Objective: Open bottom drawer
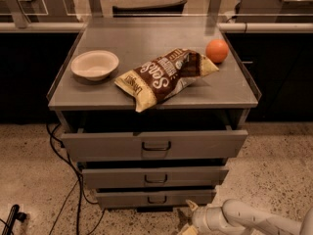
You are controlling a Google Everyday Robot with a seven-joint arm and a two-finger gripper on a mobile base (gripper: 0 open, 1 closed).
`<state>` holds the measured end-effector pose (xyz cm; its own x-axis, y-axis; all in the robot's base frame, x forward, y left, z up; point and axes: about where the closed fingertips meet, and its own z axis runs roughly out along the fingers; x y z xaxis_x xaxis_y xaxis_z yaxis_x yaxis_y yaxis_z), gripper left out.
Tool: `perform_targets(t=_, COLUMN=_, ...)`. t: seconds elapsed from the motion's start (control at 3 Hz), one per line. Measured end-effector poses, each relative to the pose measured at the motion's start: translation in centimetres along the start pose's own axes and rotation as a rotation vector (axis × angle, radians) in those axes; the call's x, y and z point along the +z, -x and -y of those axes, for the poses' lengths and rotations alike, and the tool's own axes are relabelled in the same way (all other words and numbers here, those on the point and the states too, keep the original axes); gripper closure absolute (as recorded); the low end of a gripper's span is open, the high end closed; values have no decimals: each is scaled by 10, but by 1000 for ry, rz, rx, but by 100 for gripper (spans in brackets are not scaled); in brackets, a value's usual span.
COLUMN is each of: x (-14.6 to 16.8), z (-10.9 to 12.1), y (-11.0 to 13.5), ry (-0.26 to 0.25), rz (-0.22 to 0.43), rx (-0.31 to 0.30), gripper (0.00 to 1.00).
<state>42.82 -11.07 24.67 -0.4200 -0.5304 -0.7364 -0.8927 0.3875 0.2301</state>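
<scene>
Camera view shows the cream pincer (188, 218) spread apart, low beside the narrow grey metal bottom drawer (122, 199).

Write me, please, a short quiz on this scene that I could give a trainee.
1. True or false: the chip bag lies between the bowl and the orange.
2. Which drawer sticks out furthest? A top drawer, B middle, C lowest.
3. Where is the gripper?
Key: 1 true; 2 A; 3 low near the floor, just below the bottom drawer, right of its handle.
</scene>
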Motion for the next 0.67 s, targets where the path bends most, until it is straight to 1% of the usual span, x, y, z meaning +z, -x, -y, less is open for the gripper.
perform_targets(t=0.33, x=7, z=29, y=2, ry=-62, rz=6, rx=-59, gripper=0)
perform_targets(t=0.67, x=5, z=50, y=11, ry=-113, rz=18, rx=-111, gripper=0)
